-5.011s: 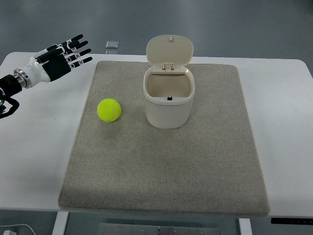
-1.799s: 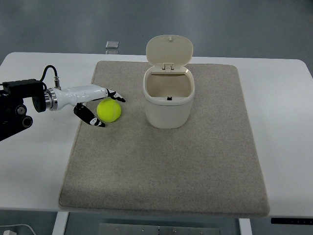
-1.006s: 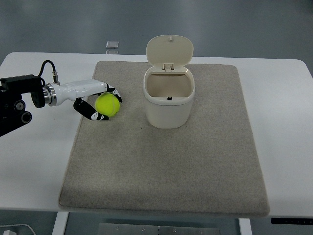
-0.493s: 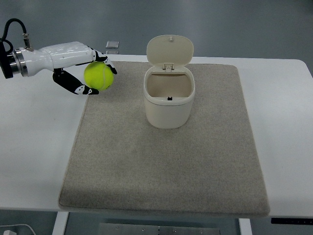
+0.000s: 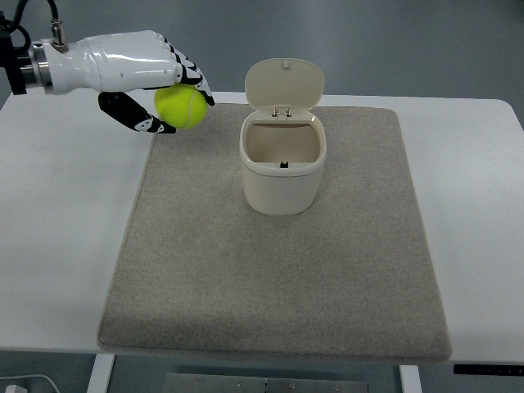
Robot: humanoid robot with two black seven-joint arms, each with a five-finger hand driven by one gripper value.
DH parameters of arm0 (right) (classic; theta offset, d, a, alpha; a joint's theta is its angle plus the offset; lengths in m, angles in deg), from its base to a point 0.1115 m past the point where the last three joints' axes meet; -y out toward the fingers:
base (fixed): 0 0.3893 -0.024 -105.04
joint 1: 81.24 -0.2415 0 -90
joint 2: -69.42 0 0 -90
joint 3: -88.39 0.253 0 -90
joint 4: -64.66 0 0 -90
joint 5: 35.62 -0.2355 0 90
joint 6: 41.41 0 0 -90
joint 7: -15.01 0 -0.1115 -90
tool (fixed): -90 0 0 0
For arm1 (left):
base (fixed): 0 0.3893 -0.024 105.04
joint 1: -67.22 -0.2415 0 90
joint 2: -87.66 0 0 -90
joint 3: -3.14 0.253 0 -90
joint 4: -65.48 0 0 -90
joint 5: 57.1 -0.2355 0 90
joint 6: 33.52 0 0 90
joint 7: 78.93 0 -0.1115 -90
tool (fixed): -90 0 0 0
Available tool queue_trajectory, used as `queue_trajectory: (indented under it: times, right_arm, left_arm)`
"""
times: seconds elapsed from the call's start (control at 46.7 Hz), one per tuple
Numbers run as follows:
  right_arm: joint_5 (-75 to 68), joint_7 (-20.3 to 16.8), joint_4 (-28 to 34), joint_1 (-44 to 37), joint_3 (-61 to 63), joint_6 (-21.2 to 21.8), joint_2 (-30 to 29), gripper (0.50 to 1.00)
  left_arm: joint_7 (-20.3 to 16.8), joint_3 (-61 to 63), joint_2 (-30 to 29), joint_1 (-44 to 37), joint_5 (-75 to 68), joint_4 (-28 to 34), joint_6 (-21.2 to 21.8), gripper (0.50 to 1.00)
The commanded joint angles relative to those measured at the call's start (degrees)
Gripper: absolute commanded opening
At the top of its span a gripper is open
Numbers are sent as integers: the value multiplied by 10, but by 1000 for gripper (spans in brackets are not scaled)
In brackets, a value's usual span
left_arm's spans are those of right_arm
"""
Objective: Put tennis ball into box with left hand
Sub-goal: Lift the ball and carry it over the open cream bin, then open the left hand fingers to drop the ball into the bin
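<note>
Tennis ball [image 5: 181, 107] | gripped in left robot hand [image 5: 146, 82] fingers | raised left of open box [image 5: 282, 164]

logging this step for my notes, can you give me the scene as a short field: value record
left hand: white and black robot hand, raised near the picture's upper left, fingers curled around the ball
held object: yellow-green fuzzy tennis ball, off the mat, to the picture's left of the box
box: cream plastic box with hinged lid standing open, inside looks empty
surface: grey felt mat on a white table
right hand: not in view
task state: ball grasped, not yet in the box
</note>
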Motion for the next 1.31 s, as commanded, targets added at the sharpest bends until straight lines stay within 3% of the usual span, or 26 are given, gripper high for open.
queue_trajectory:
  times: [0.0, 0.3, 1.028, 1.071, 1.156, 1.285]
  right_arm:
    - [0, 0, 0, 0, 0, 0, 0, 938]
    - [0, 0, 0, 0, 0, 0, 0, 940]
    - [0, 0, 0, 0, 0, 0, 0, 940]
    - [0, 0, 0, 0, 0, 0, 0, 938]
    - [0, 0, 0, 0, 0, 0, 0, 938]
    - [0, 0, 0, 0, 0, 0, 0, 940]
  left_arm:
    - [0, 7, 18, -10, -21, -1, 50, 500]
    - [4, 33, 74, -10, -137, 7, 122, 500]
    - [8, 24, 217, 2, -178, 110, 124, 514]
    - [8, 24, 228, 2, -178, 124, 124, 563]
    - [8, 23, 239, -1, -175, 142, 124, 715]
    - [8, 21, 243, -6, -173, 142, 124, 814]
